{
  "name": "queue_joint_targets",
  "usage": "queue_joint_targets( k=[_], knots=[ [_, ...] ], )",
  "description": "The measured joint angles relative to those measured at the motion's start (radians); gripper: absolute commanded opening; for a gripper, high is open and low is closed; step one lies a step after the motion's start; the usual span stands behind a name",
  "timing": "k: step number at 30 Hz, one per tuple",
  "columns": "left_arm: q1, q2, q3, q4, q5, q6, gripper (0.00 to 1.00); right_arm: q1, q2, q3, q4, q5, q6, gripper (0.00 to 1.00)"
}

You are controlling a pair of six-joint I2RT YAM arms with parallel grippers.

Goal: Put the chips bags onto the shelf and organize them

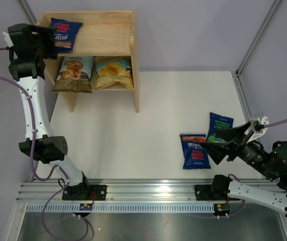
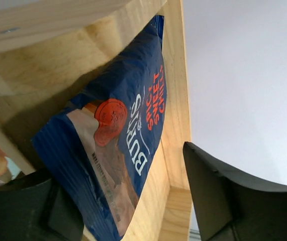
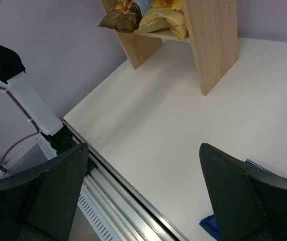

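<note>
The shelf (image 1: pixel 118 37) stands far left. Its lower tier holds the yellow bag (image 1: pixel 113 72) on the right and the light-blue bag (image 1: pixel 74 73) on the left. At the top tier's left end, a Burts bag (image 1: pixel 65 34) lies between the parted fingers of my left gripper (image 2: pixel 118 165) (nothing pinched). Near right on the table (image 1: pixel 148 125) lie a second Burts bag (image 1: pixel 193 150) and the green-lettered bag (image 1: pixel 219 125). My right gripper (image 3: pixel 143 150) hovers high above the table, wide open and empty.

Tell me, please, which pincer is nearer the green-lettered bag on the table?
Right. The right pincer is open high above the right side of the table, where the green-lettered bag lies; the left pincer is far away at the shelf top.
</note>
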Motion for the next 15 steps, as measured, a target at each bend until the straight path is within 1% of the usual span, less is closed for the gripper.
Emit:
queue_joint_targets(
  k=[1,4,12,15],
  knots=[
    [0.000,0.000,0.010,-0.008,-0.006,0.014,0.79,0.000,0.000,0.000,0.001,0.000,0.000,0.99],
    [0.000,0.000,0.045,-0.050,-0.031,0.056,0.86,0.000,0.000,0.000,0.002,-0.002,0.000,0.99],
    [0.003,-0.009,0.073,-0.090,-0.076,0.136,0.97,0.000,0.000,0.000,0.005,-0.006,0.001,0.99],
    [0.016,-0.020,0.073,-0.102,-0.078,0.159,0.99,0.000,0.002,0.000,0.005,-0.003,0.003,1.00]
  ],
)
